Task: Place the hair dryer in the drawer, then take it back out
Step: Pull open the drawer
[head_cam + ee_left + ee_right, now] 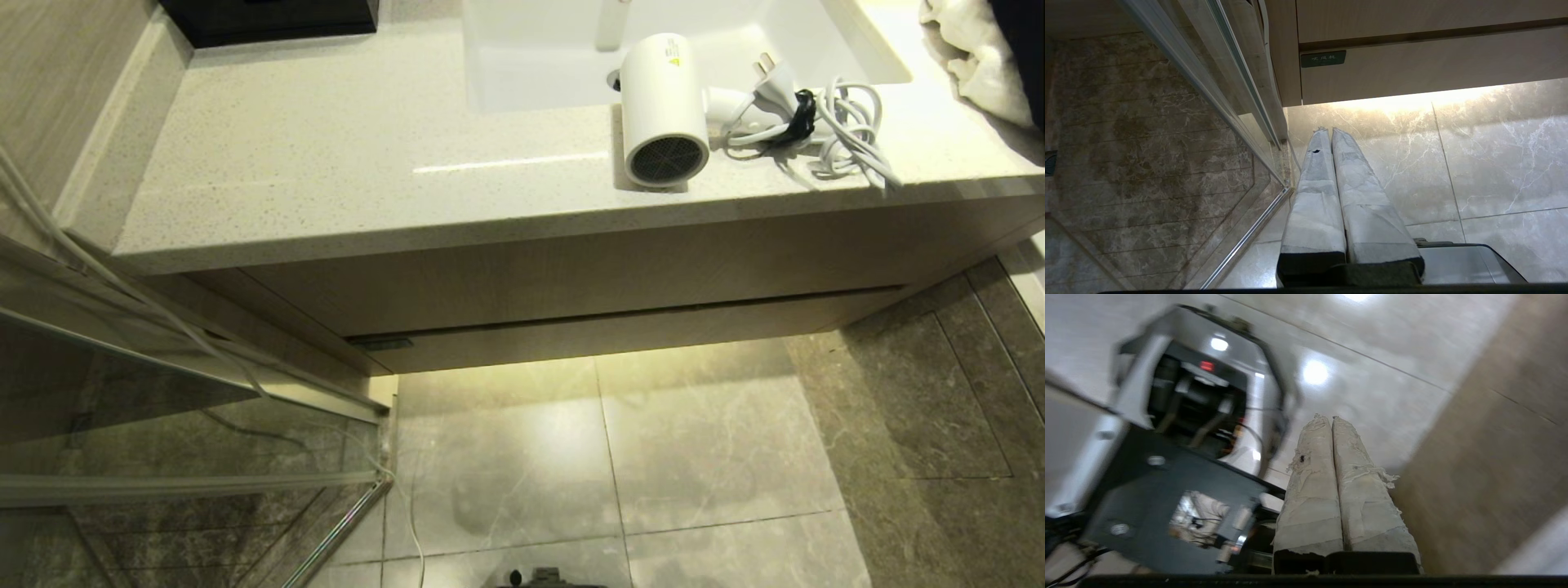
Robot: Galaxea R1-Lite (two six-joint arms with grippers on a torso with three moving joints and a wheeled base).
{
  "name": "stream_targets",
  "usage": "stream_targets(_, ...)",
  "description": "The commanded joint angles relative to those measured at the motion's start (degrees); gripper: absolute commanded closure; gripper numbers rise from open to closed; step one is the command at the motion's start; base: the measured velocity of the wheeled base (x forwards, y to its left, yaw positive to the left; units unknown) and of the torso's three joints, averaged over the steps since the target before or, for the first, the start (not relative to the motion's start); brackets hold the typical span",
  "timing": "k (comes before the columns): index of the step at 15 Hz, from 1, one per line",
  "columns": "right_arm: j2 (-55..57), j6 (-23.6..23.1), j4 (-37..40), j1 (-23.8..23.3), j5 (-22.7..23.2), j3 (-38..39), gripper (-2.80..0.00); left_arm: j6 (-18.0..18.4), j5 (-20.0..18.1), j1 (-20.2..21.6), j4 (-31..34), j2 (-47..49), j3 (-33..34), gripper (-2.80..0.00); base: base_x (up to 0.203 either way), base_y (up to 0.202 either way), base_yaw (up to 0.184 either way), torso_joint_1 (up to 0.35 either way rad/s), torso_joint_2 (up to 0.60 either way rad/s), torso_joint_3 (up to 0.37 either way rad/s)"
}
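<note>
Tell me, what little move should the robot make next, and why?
Probably bring the right gripper up to the drawer front to pull it open. The drawer is closed, the hair dryer lies untouched on the countertop, and both grippers are shut and empty, the left gripper down near the floor.

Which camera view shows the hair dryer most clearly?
The head view shows it best: the hair dryer lies on the countertop by the sink, grille toward the camera, its cord bundled beside it. The left wrist view shows the drawer front, floor and glass shower door, but not the hair dryer; the right wrist view shows none of it.
</note>
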Motion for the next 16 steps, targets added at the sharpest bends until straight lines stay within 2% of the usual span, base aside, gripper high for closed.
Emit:
stream_targets(1, -0.40, 0.20, -0.07, -0.09, -8.58, 0.39, 0.00, 0.00, 0.01, 0.01, -0.01, -0.02, 0.05, 0.00, 0.000, 0.000, 0.000, 0.000, 0.00, 0.000)
stream_targets(3, -1.31, 0.49, -1.45, -0.14, -12.42, 1.43, 0.00, 0.00, 0.01, 0.01, -0.01, -0.02, 0.00, 0.00, 0.000, 0.000, 0.000, 0.000, 0.00, 0.000)
stream_targets(7, -1.17, 0.49, -6.45, -0.06, -12.33, 3.56, 0.00, 0.00, 0.05, 0.01, -0.01, -0.02, 0.05, 0.00, 0.000, 0.000, 0.000, 0.000, 0.00, 0.000)
stream_targets(16, -3.55, 0.22, -7.21, -0.05, -12.34, 6.47, 0.00, 0.00, 0.09, 0.01, -0.01, -0.02, 0.09, 0.00, 0.000, 0.000, 0.000, -0.012, 0.04, 0.025)
